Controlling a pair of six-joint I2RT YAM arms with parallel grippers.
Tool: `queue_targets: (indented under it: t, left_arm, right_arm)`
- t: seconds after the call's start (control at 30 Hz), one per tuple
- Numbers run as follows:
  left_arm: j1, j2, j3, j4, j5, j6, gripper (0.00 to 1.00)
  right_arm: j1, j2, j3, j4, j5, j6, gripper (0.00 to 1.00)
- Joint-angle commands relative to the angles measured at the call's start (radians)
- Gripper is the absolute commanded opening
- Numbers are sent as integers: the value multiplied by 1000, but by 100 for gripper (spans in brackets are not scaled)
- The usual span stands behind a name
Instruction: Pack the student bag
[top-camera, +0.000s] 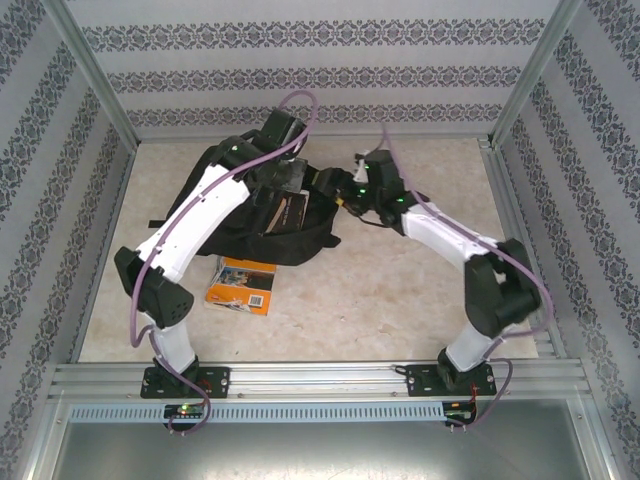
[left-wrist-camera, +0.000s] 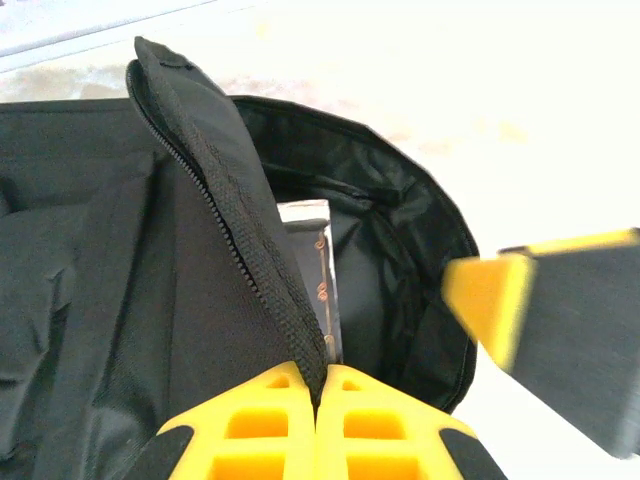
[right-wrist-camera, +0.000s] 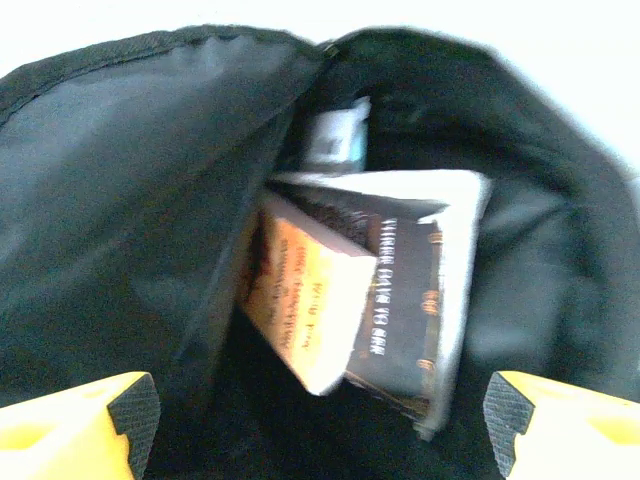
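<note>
worktop (top-camera: 420, 300): pale and mottled, walled in by patterned panels.
student bag (top-camera: 305, 240): black, lying on the far left-centre of the worktop, with its main compartment gaping open.
left gripper (left-wrist-camera: 317, 385): jaws closed on the bag's zipper edge, holding the flap up.
right gripper (right-wrist-camera: 320, 420): jaws spread wide at the bag's mouth, with nothing between them.
dark-covered book (right-wrist-camera: 400, 300): inside the bag, leaning against a paler book (right-wrist-camera: 300, 300).
orange book (top-camera: 243, 285): flat on the worktop, just beside the bag's near edge.
</note>
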Motion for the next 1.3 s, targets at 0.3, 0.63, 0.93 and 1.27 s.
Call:
queue_targets:
  t: [0.3,0.63,0.93,1.27]
  left_arm:
    - [18,249,294,20,144,-64,17]
    - [42,-389,-656,183,57,-202,78]
    - [269,-653,-1201,236,49,-498,100]
    - [450,-509,-1337,487,150,-476,96]
  right_arm:
    - [26,-278,-157,-273,164,-239,87]
    - [303,-339,-248,-308,182,-234,88]
    - [490,-144,-216,-167,108,-137,88]
    - [505,50,-167,-95,44,-80,87]
